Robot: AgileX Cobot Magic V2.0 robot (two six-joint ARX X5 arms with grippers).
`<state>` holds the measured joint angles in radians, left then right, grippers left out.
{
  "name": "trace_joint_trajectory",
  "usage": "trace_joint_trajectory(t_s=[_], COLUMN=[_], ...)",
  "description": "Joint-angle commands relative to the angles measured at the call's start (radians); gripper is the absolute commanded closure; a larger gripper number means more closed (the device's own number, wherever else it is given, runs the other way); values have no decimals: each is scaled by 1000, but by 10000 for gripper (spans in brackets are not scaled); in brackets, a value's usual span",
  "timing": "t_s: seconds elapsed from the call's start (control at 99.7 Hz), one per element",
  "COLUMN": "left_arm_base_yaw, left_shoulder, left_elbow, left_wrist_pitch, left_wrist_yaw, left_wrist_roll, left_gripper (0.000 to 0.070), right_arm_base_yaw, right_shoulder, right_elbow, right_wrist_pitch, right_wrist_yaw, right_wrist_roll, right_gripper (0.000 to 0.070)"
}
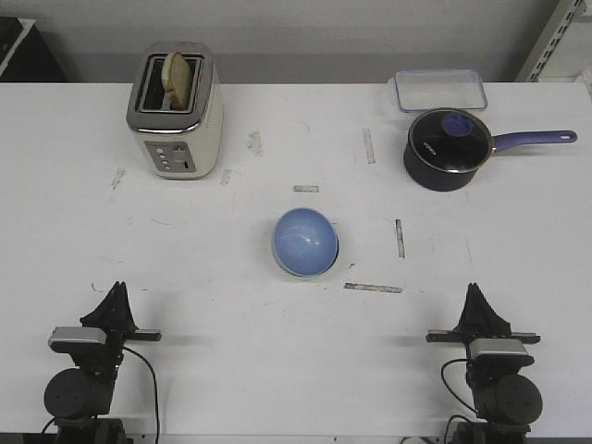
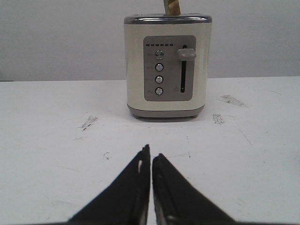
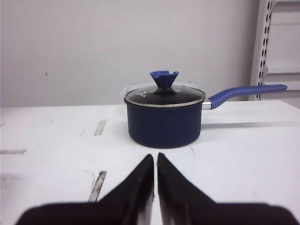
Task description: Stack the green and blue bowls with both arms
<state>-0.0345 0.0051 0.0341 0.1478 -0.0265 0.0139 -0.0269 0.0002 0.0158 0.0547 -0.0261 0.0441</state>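
Raised above the near edge of the white table (image 1: 231, 370), the left gripper (image 2: 151, 157) had its two black fingers (image 2: 133, 187) pressed nearly together, only a hairline slit between the tips, and nothing was held between them. The right gripper (image 3: 155, 161) stood the same way at the opposite near corner, its fingers (image 3: 180, 187) closed to a thin gap and empty. In the front view both grippers pointed forward over the table, the left one (image 1: 116, 301) and the right one (image 1: 476, 305) well apart from each other and from everything else. Straight ahead of the left gripper stood a cream toaster (image 2: 166, 65) with a slice of bread (image 1: 176, 79) sticking up from its slot. Ahead of the right gripper sat a dark blue saucepan (image 3: 164, 119) with a glass lid and a long blue handle (image 3: 246, 93) pointing to the robot's right. Behind the saucepan, at the far edge, lay a clear rectangular container (image 1: 440, 90). Near the middle of the table, between the two arms but farther forward, sat the blue bowl (image 1: 303, 240), open side up and tilted slightly. A thin pale rim showed along its lower right edge, which appeared to be the green bowl (image 1: 335, 259) underneath it, though the colour was too faint to be sure. Short scuffed tape marks (image 1: 373, 288) lay scattered around the bowl.
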Motion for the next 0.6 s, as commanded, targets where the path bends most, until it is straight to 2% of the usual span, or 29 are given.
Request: trace_joint_trajectory(t_s=[0.0,0.592], left_arm_base_yaw=[3,3], left_shoulder=[-2,-2], left_elbow=[-22,-22], left_wrist_pitch=[11,11], left_wrist_yaw=[1,1], left_wrist_roll=[12,12], left_gripper=[698,698], right_arm_base_yaw=[2,1], right_shoulder=[1,1], right_elbow=[-4,-3], right_wrist_pitch=[1,14], right_wrist_yaw=[0,0], right_wrist_roll=[-8,-8], right_gripper=[700,700])
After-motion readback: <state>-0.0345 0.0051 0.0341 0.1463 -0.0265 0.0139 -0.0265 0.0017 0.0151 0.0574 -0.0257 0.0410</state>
